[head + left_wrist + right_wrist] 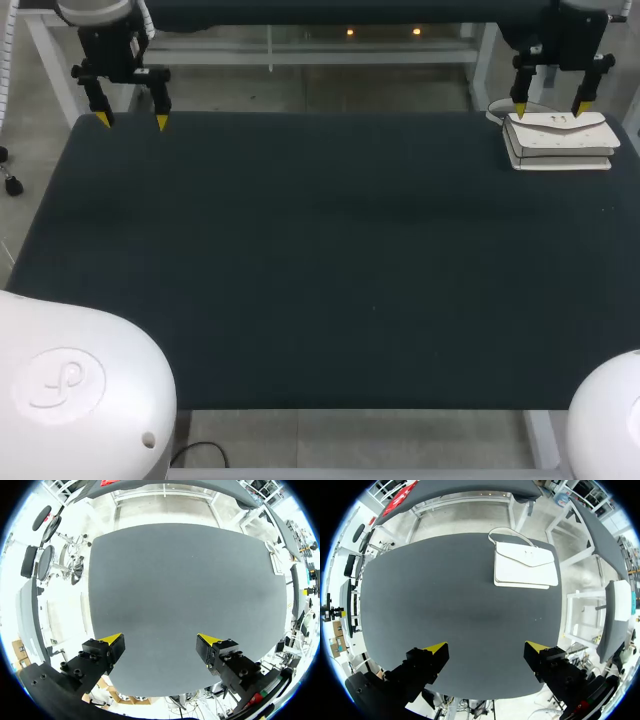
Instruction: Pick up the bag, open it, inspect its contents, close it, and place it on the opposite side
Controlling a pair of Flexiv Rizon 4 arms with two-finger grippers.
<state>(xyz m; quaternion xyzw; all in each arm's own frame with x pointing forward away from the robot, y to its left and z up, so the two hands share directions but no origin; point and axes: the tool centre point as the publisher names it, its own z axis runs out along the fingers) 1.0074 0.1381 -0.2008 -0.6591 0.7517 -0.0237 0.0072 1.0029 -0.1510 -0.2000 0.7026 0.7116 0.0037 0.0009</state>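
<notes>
Our right pincer (pixel 550 108) hangs above the table (pixel 300 250) near its far right corner. Its two yellow-tipped fingers stand wide apart and nothing is between them. The white bag (pixel 558 140) lies flat on the dark surface just by this pincer. In the head view the fingertips appear over the bag's far edge, though we cannot tell from there how high they are. In the right wrist view the bag (pixel 525 565) sits ahead of the right pincer (pixel 485 648) and a little toward its right finger. It is clear of both tips, with a stretch of bare table (pixel 445 605) between. The bag's flap is folded down and shut. Its thin strap (pixel 505 532) loops out on the table at the side of the bag farthest from the pincer. Our left pincer (pixel 132 121) hangs over the far left corner of the table, well apart from the bag, and its fingers are also spread with nothing held. In the left wrist view only plain dark table (pixel 185 595) lies between and ahead of the left pincer (pixel 160 641).
</notes>
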